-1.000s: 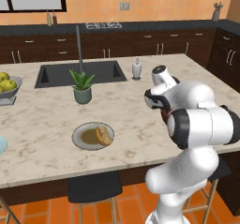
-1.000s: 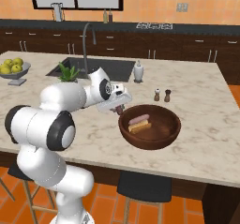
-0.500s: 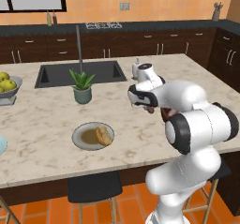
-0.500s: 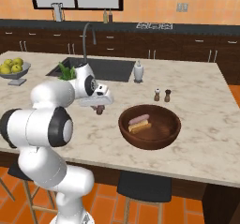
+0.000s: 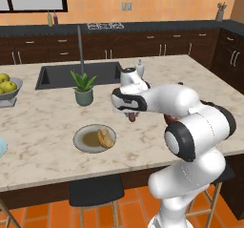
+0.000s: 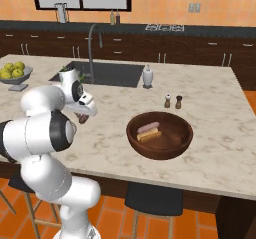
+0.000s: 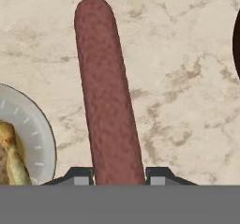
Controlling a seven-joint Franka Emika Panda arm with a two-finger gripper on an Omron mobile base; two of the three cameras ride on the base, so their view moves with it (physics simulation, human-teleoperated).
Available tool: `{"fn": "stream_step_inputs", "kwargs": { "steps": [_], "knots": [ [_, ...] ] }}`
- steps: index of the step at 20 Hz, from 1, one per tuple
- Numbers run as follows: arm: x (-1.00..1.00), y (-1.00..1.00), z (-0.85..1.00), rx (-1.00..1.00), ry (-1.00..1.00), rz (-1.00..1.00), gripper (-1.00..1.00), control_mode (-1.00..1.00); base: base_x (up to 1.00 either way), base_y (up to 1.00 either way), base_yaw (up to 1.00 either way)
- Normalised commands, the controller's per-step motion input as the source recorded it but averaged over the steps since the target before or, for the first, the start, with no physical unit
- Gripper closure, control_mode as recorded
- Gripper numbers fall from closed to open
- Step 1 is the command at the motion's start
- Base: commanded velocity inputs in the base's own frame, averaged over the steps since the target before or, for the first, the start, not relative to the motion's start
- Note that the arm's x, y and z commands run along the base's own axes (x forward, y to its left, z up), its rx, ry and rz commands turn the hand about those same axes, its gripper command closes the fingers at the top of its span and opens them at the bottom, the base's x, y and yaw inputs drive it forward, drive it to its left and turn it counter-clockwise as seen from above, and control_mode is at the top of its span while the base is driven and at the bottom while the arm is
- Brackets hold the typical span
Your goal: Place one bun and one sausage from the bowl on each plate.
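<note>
— Where's the long reddish-brown sausage (image 7: 107, 101)?
— Pinched in the end effector (image 5: 131, 114), hanging above the pale marbled stone bench (image 5: 43, 127), just beside the round grey plate (image 5: 84, 141) that carries a golden bun (image 5: 105, 138).
— And the big dark reddish-brown wooden bowl (image 6: 175, 144)?
— Well apart from that plate, on the far side of the arm, with a pink sausage (image 6: 148, 128) and a tan bun (image 6: 149, 135) inside. Beyond the plate stands a small green potted plant (image 5: 84, 86).
</note>
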Motion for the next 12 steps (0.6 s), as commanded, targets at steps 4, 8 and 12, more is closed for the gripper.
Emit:
{"fn": "stream_step_inputs", "kwargs": {
  "steps": [4,8,12],
  "knots": [
    [0.00,1.00,-0.32,0.00,0.00,-0.09,1.00,-1.00,0.00,0.00,0.00],
    [0.00,1.00,-0.38,0.00,0.00,-0.07,1.00,-1.00,0.00,0.00,0.00],
    [0.00,1.00,-0.16,0.00,0.01,-0.03,1.00,-1.00,0.00,0.00,0.00]
  ]
}}
